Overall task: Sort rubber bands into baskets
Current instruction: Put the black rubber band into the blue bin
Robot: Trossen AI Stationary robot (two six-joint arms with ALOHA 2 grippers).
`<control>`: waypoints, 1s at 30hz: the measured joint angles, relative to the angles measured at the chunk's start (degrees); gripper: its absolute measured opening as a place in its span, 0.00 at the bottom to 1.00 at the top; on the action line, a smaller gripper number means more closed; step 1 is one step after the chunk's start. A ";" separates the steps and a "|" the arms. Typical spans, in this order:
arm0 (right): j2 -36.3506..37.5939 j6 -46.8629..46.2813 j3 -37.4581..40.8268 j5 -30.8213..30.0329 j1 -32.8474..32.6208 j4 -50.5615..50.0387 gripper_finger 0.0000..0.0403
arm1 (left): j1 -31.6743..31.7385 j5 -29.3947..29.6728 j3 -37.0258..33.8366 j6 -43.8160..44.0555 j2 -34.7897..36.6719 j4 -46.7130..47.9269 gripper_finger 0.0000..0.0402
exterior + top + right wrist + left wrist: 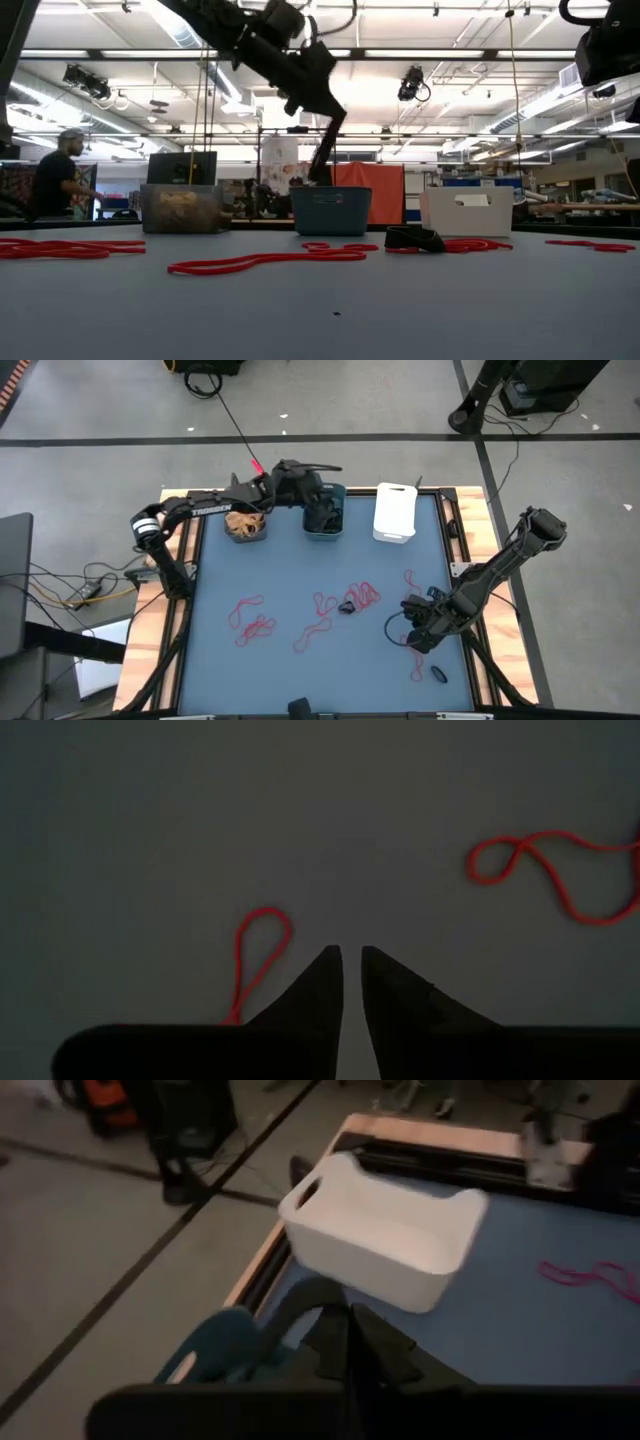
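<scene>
Three baskets stand along the table's far edge: dark grey with tan rubber bands in it, teal-blue and white. My left gripper hangs over the teal basket, pointing sideways at a slant, with its fingers shut. I cannot tell whether anything is between them. Red rubber bands lie loose on the blue table, and a black one lies among them. My right gripper hovers low at the right and is shut and empty. A red band lies beside it.
More red bands lie at the left and near the right arm. A black band lies near the front right corner. Wooden rails frame the table. A person stands far behind the table in the low view.
</scene>
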State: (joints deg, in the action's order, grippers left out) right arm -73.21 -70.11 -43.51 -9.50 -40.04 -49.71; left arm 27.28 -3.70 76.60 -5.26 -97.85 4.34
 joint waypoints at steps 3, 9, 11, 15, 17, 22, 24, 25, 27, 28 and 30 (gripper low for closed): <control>0.00 -1.89 0.00 0.06 -0.79 0.07 0.14 | 0.86 1.23 0.00 2.06 -2.53 -0.39 0.04; -0.02 -4.43 0.00 0.13 -3.05 -0.03 0.16 | 2.90 2.33 -0.05 7.38 -7.18 -0.21 0.15; -0.02 -5.07 0.00 0.15 -3.57 -0.03 0.17 | 3.45 2.32 -0.07 7.70 -7.89 0.17 0.23; -0.02 -5.87 0.00 1.61 -4.60 0.06 0.22 | 4.09 2.20 -0.07 8.35 -7.91 1.25 0.40; -0.02 -6.31 0.00 3.33 -5.02 0.20 0.26 | 4.23 1.98 -0.07 8.45 -7.48 2.32 0.49; -0.02 -8.75 0.00 9.45 -5.85 0.31 0.36 | 4.23 1.88 1.45 8.49 -6.72 6.21 0.65; -0.02 -10.86 0.00 11.30 -6.40 0.51 0.40 | 3.97 1.11 2.48 7.60 -6.72 9.28 0.67; -0.02 -12.13 -0.01 11.86 -6.83 0.85 0.41 | 3.56 0.72 2.69 6.97 -6.72 10.17 0.68; -0.19 -14.86 0.01 11.89 -8.10 2.44 0.44 | 1.84 0.39 2.69 6.01 -6.72 11.92 0.68; -0.53 -16.27 0.06 11.79 -8.83 3.76 0.44 | 0.53 0.34 2.67 5.45 -6.72 12.54 0.68; -1.93 -19.38 0.35 11.81 -10.76 6.43 0.45 | -2.64 -0.06 1.60 4.41 -6.71 11.36 0.66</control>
State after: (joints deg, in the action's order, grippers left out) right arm -75.14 -89.49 -43.16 2.32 -50.81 -43.27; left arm 24.64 -3.75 78.20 -0.84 -104.56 15.69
